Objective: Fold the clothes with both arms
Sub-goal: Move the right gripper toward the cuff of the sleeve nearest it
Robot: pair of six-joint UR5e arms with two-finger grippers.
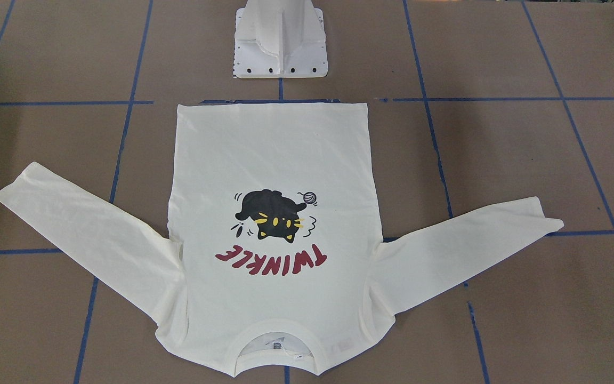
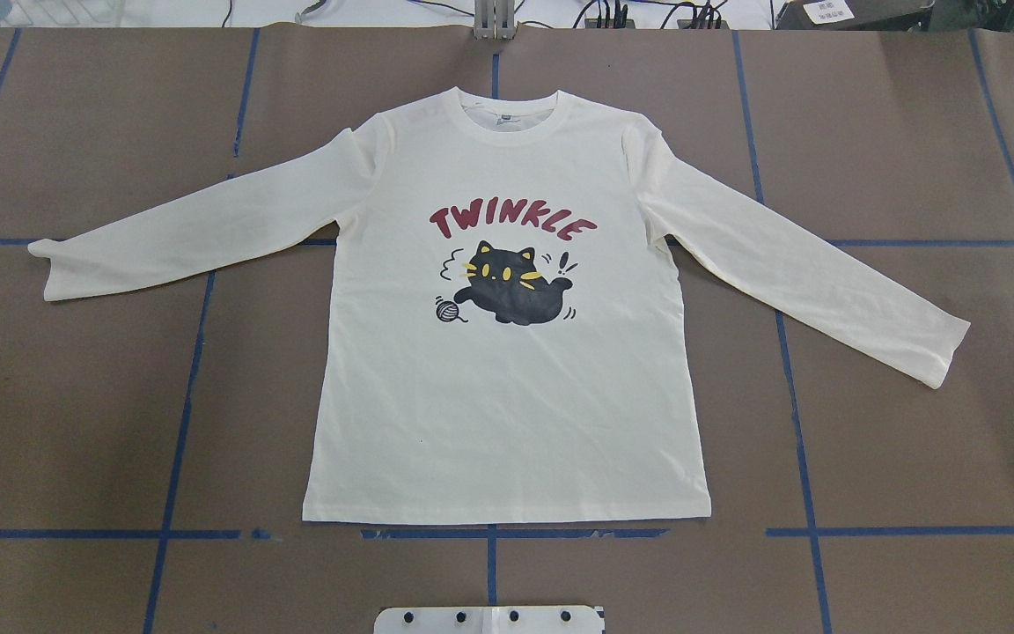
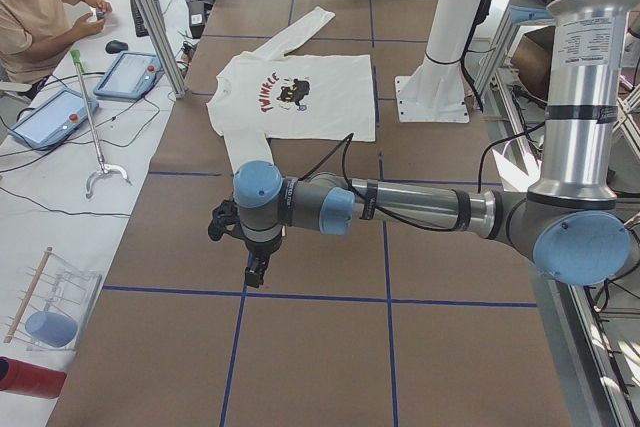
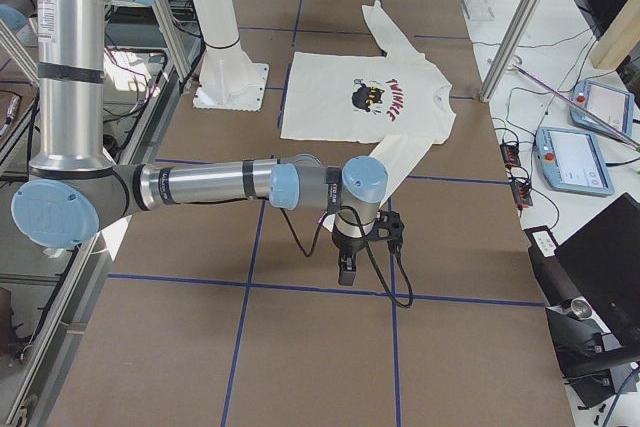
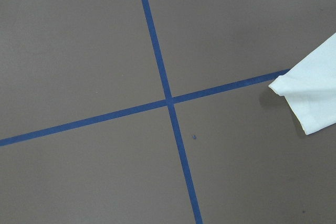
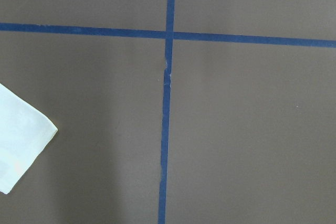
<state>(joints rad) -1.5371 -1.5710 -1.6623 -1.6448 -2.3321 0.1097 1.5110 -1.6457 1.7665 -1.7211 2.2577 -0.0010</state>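
Observation:
The cream long-sleeved shirt (image 2: 507,396) lies flat, print side up, in the middle of the brown table, with both sleeves spread out to the sides (image 1: 275,149). Its collar points away from the robot. My left arm reaches out past the left sleeve end, and its black gripper (image 3: 257,272) hangs above bare table; whether it is open or shut I cannot tell. My right gripper (image 4: 346,272) hangs likewise beyond the right sleeve, its state unclear. Each wrist view shows only a sleeve cuff (image 5: 310,98) (image 6: 21,140) at the edge, no fingers.
The white pedestal base (image 1: 280,48) stands at the shirt's hem side. Blue tape lines (image 2: 489,533) grid the table. A person (image 3: 35,7) sits at a side bench with tablets (image 3: 130,74). More tablets (image 4: 575,157) and cables lie off the other end.

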